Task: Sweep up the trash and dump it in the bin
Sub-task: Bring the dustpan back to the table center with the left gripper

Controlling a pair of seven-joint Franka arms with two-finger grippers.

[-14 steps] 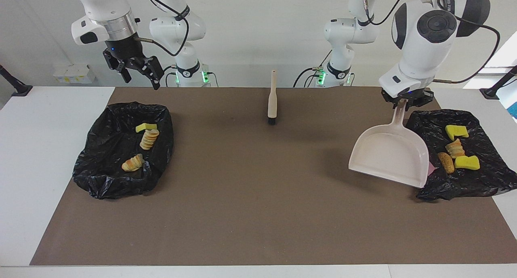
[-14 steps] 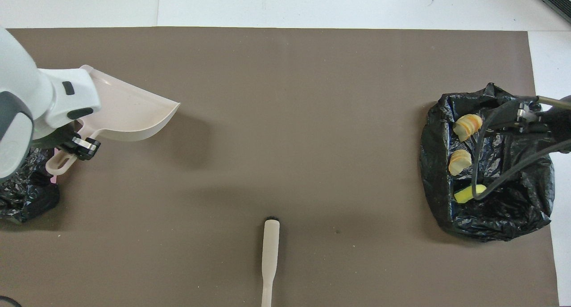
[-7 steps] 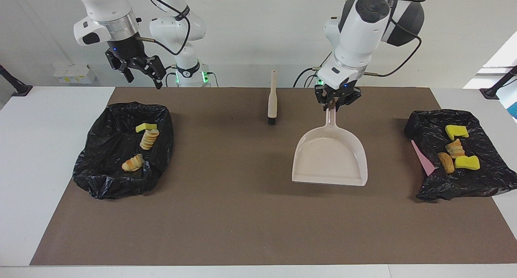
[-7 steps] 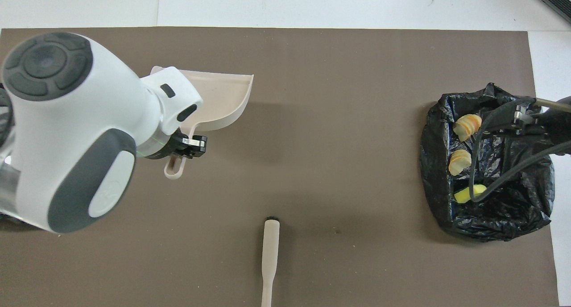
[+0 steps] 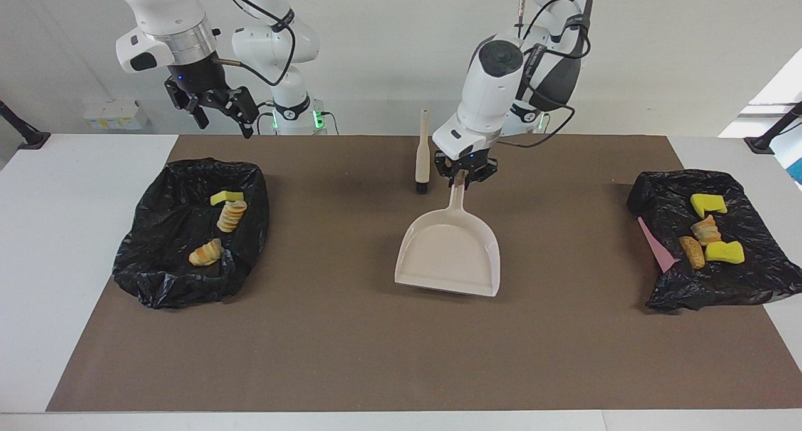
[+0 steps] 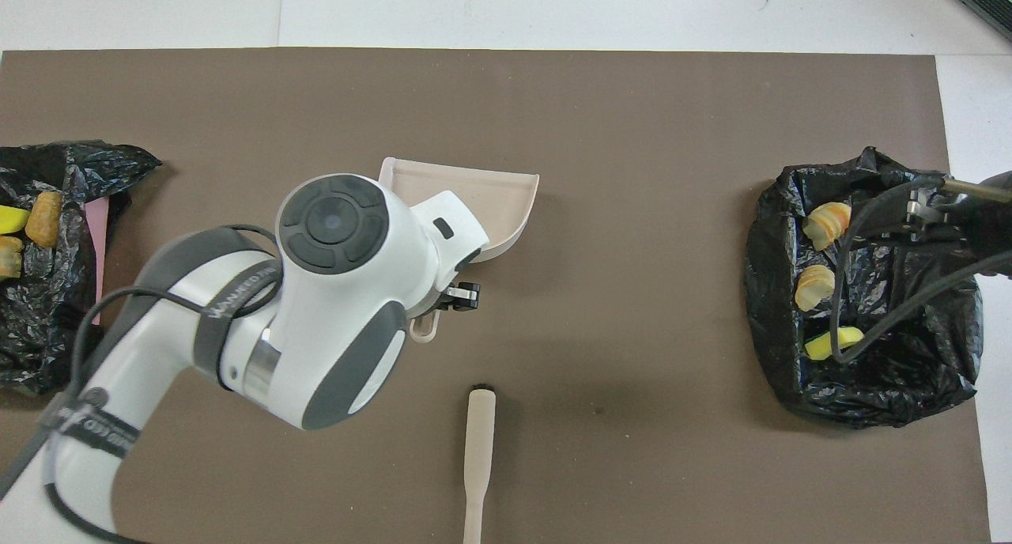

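Observation:
My left gripper (image 5: 465,175) is shut on the handle of the beige dustpan (image 5: 450,255), whose empty scoop hangs tilted over the middle of the brown mat. In the overhead view the left arm covers much of the dustpan (image 6: 490,200). The trash lies in two black-lined bins. One bin (image 5: 156,280), at the right arm's end, holds a yellow sponge (image 5: 227,197) and two bread lumps (image 5: 232,215). The other bin (image 5: 720,290), at the left arm's end, holds several pieces (image 5: 708,203). Above the first bin's edge my right gripper (image 5: 222,121) hangs open and empty.
A beige hand brush (image 5: 423,152) lies on the mat (image 5: 376,356) close to the robots, just beside the dustpan's handle. The pink outer wall of the bin at the left arm's end shows where the black liner leaves it bare. White table borders the mat on both ends.
My left arm has carried the dustpan from beside the bin at its own end to the middle of the mat, near the brush. The right gripper has barely moved.

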